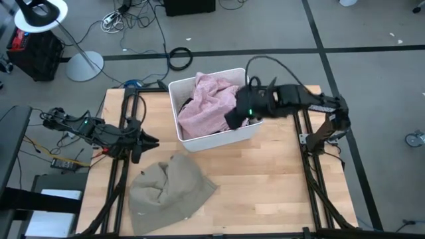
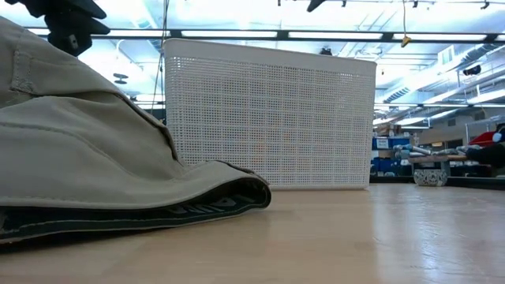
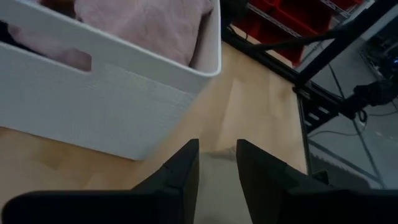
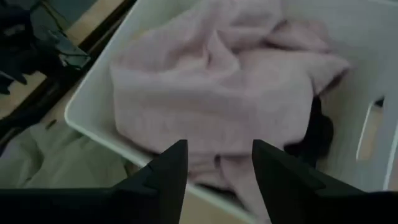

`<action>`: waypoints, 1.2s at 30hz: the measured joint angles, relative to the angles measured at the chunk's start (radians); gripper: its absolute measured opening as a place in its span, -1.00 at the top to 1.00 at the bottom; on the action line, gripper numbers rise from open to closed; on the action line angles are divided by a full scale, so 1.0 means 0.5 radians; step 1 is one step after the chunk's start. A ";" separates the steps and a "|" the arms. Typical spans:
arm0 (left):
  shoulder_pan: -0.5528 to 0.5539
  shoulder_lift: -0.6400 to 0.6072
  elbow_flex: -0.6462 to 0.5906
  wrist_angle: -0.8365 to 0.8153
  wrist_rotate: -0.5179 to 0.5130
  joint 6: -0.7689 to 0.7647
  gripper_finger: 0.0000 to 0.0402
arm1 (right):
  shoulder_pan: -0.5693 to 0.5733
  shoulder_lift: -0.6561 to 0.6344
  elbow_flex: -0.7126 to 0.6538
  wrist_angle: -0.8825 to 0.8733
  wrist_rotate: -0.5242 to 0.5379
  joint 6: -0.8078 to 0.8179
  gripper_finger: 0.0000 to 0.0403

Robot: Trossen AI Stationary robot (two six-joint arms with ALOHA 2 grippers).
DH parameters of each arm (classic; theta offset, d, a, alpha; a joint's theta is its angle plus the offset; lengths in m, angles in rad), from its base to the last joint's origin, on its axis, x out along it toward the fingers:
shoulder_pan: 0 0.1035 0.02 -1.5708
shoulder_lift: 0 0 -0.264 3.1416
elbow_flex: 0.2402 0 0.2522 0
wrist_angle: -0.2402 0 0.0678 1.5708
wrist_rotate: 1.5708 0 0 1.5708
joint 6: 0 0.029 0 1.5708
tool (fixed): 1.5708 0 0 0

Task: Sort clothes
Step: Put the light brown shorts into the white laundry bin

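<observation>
While your right gripper (image 4: 214,163) hovered over the white bin (image 1: 216,140) with its fingers apart and empty, the pink garment (image 1: 207,103) filled that bin, the beige garment (image 1: 169,187) lay on the table (image 1: 265,179), and your left gripper (image 3: 216,163) waited, fingers narrowly apart

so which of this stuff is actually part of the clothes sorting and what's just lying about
Part of the job:
pink garment in the bin
black garment under it
beige garment on the table
right claw, open above the bin
white bin

Just lying about:
cable coil on the floor
lamp
</observation>
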 joint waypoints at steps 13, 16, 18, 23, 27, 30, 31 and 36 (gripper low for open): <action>0.000 0.086 0.000 -0.007 0.369 -0.230 0.60 | 0.544 0.004 -0.298 -0.181 0.255 0.680 0.28; 0.000 0.128 0.000 0.028 0.442 -0.269 0.60 | 0.631 0.006 -0.335 -0.257 0.255 0.801 0.32; 0.000 0.157 0.000 0.062 0.474 -0.283 0.60 | 0.683 0.005 -0.346 -0.309 0.256 0.865 0.34; 0.001 0.228 0.000 0.235 0.456 -0.373 0.58 | 0.810 0.005 -0.353 -0.405 0.302 0.959 0.39; 0.002 0.293 0.000 0.236 0.289 -0.587 0.43 | 0.930 0.005 -0.353 -0.477 0.304 1.055 0.41; 0.002 0.343 0.000 0.181 0.092 -0.695 0.24 | 1.049 0.005 -0.353 -0.482 0.304 1.105 0.43; 0.002 0.365 0.000 0.170 0.016 -0.701 0.18 | 1.089 0.005 -0.353 -0.482 0.305 1.120 0.43; 0.002 0.458 0.000 0.248 -0.096 -0.776 -0.02 | 1.300 0.005 -0.353 -0.482 0.421 1.241 0.44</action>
